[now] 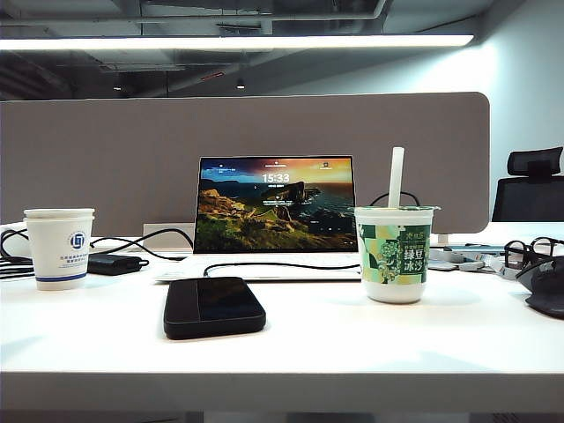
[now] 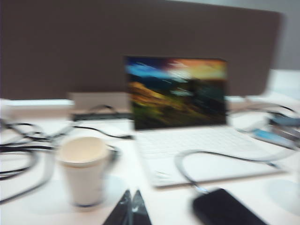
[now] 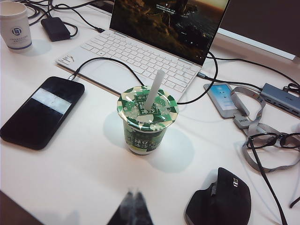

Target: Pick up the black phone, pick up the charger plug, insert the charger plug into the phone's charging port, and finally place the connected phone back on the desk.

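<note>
The black phone (image 1: 214, 306) lies flat on the white desk (image 1: 397, 344) in front of the laptop, also seen in the right wrist view (image 3: 41, 111) and, blurred, in the left wrist view (image 2: 225, 208). The charger plug (image 3: 71, 77) on its thin black cable (image 1: 282, 264) rests against the phone's short edge; whether it sits in the port I cannot tell. My left gripper (image 2: 131, 194) is shut and empty, between a paper cup and the phone. My right gripper (image 3: 136, 193) is shut and empty over the desk near the green drink cup. Neither arm shows in the exterior view.
An open white laptop (image 1: 276, 204) stands behind the phone. A paper cup (image 1: 59, 247) and a black adapter brick (image 1: 113, 263) with cables are on the left. A green drink cup (image 1: 394, 254) with a straw, glasses (image 3: 274, 140), a black mouse (image 3: 219, 199) and a lanyard are on the right.
</note>
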